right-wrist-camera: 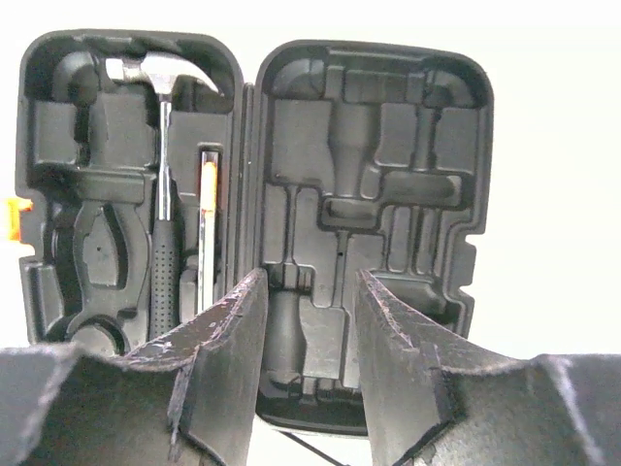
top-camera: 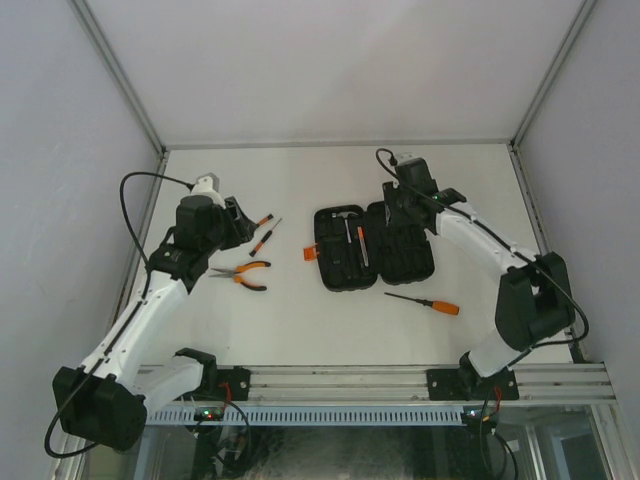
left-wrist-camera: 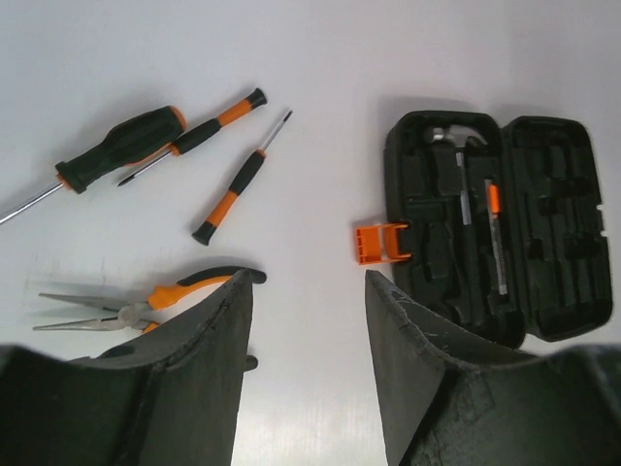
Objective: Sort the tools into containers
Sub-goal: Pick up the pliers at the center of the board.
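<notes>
Left hand (left-wrist-camera: 309, 283) open, empty, over white worktop (top-camera: 300, 330). Pliers (left-wrist-camera: 146, 303) just beside it at 8 o'clock, long axis 9-to-3. Thin steel noses point to 9; orange-black handles partly hidden by the hand. Left arm nearer. Right hand (right-wrist-camera: 309, 282) open, empty, above black moulded case (right-wrist-camera: 374, 146). Hammer (right-wrist-camera: 163, 209) seated inside, dimpled grip.

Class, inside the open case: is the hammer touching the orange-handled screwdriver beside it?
Apart. The right wrist view shows the hammer and the screwdriver side by side, a strip of black case between them.
</notes>
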